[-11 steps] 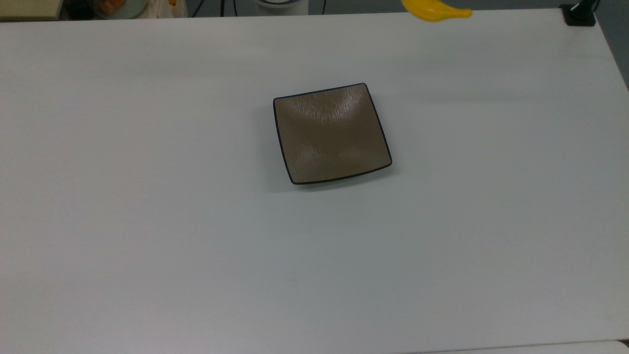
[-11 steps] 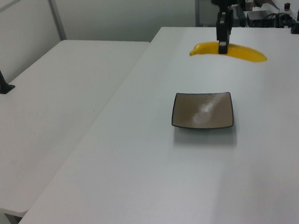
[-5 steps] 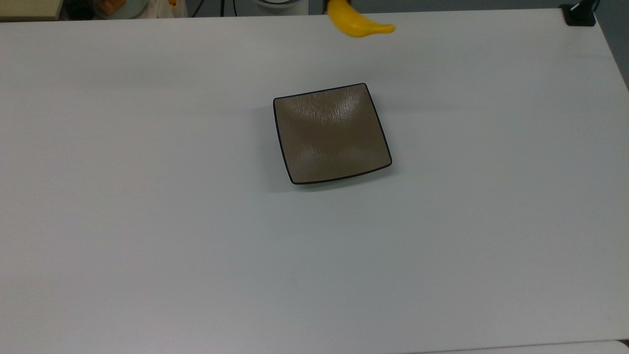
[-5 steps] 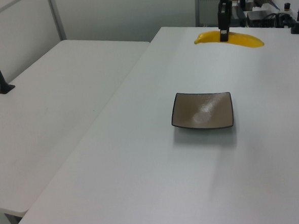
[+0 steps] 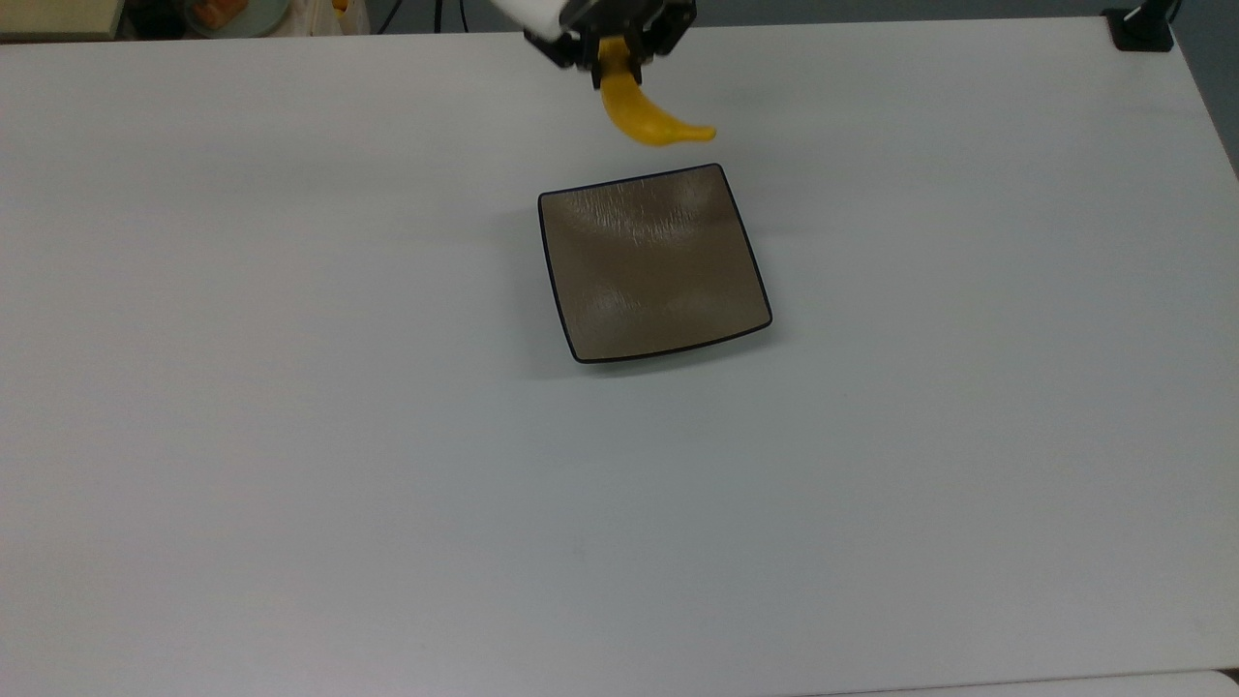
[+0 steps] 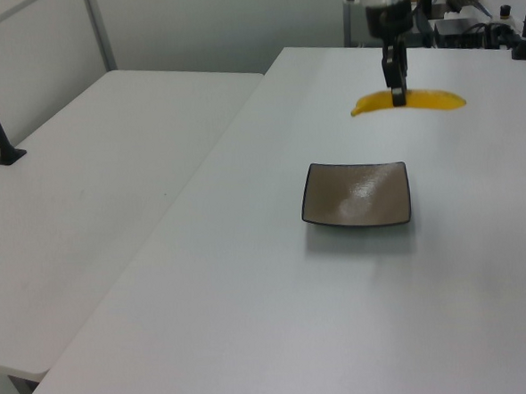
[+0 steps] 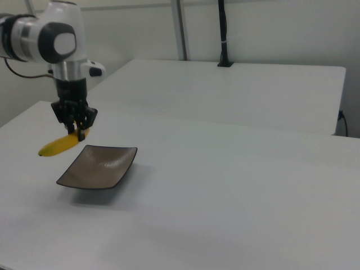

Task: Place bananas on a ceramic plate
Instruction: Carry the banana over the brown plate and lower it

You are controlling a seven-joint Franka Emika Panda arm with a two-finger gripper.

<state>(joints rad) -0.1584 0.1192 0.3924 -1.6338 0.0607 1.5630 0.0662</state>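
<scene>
My gripper is shut on the bright yellow banana, holding it near its middle, in the air above the table. The banana hangs just beyond the far edge of the square grey-brown ceramic plate, which lies flat with nothing on it. In the top view the banana's lower tip points to the top view's right, close to the plate's upper right corner.
The white table spreads wide around the plate. A second white table adjoins it in the left view. A black clamp sits at the top view's upper right corner. Clutter lies past the far edge.
The gripper has carried the banana toward the top view's left and down toward the plate. It has also turned, so the banana now hangs more nearly level. The plate has not moved.
</scene>
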